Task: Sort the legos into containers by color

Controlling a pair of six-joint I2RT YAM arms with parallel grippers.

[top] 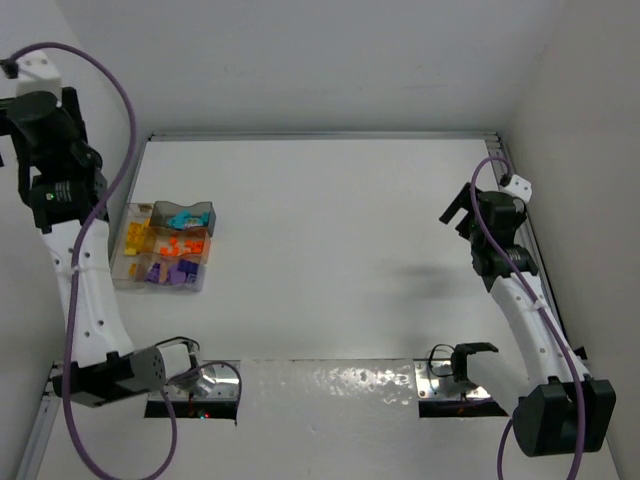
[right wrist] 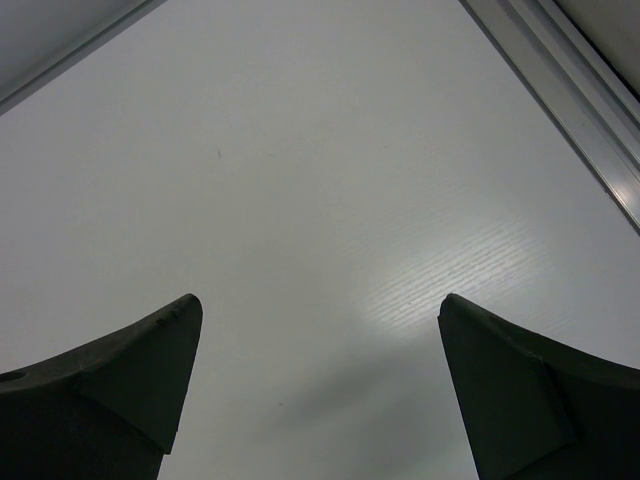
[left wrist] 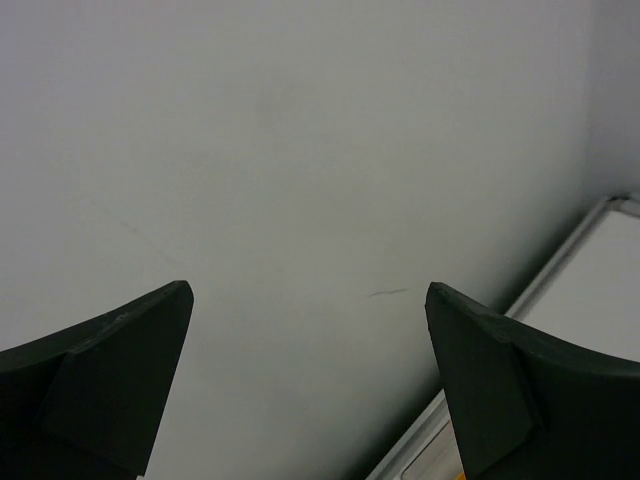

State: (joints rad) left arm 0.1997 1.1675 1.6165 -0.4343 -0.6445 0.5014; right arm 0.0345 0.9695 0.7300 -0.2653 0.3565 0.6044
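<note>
The clear divided tray (top: 205, 248) stands on the left side of the white table. Its compartments hold teal legos (top: 186, 216), orange legos (top: 176, 243), yellow legos (top: 133, 240) and purple legos (top: 166, 270). I see no loose legos on the table. My left gripper (top: 35, 115) is raised high above and left of the tray. In the left wrist view it (left wrist: 308, 290) is open and empty, facing the wall. My right gripper (top: 458, 212) hovers at the right side. In the right wrist view it (right wrist: 320, 300) is open and empty over bare table.
White walls close in the table at the back and both sides. An aluminium rail (top: 320, 135) runs along the table's edges and shows in the right wrist view (right wrist: 560, 80). Metal base plates (top: 205, 385) sit at the near edge.
</note>
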